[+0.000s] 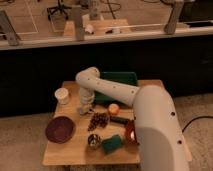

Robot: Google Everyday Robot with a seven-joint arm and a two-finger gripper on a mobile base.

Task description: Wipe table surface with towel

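Note:
My gripper (86,107) points down at the left middle of the small wooden table (70,152), at the end of my white arm (115,91). The arm reaches in from the lower right. A pale crumpled thing (85,110) lies right at the gripper's tip and may be the towel. I cannot tell whether the gripper holds it.
On the table are a white cup (62,95) left of the gripper, a purple bowl (60,129), a dark cluster (99,120), an orange (114,108), a metal can (93,141), a green sponge (113,143) and a green tray (120,80) at the back. A dark wall stands behind.

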